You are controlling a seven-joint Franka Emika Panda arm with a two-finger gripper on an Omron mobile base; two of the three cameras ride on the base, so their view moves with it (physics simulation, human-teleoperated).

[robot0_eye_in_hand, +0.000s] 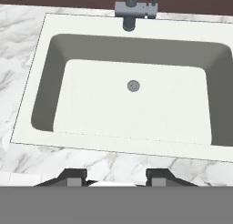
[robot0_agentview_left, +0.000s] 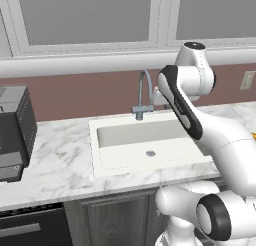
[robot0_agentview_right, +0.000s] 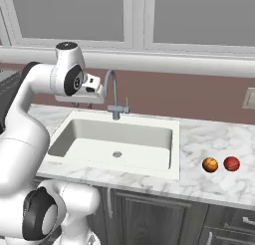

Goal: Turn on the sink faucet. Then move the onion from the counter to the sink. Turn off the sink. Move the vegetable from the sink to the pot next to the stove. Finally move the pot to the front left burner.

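The sink (robot0_eye_in_hand: 27, 73) is a cream basin with a small metal drain (robot0_eye_in_hand: 133, 85) and nothing in it. No water runs from the sink faucet (robot0_agentview_right: 113, 92), a grey gooseneck behind the basin (robot0_agentview_left: 145, 92). My gripper (robot0_eye_in_hand: 116, 175) hangs open high above the basin's front edge, nothing between its fingers (robot0_eye_in_hand: 76, 175). The white hand (robot0_agentview_right: 94, 89) sits just left of the spout. The onion (robot0_agentview_right: 231, 164), a glossy red ball, rests on the marble counter (robot0_agentview_right: 199, 139) right of the sink. The pot and the stove are out of view.
An orange ball (robot0_agentview_right: 210, 165) lies just left of the onion. A dark boxy appliance (robot0_agentview_left: 15, 130) stands on the counter left of the sink. Windows and a reddish wall run behind the faucet. A wall outlet (robot0_agentview_right: 249, 98) is at the far right.
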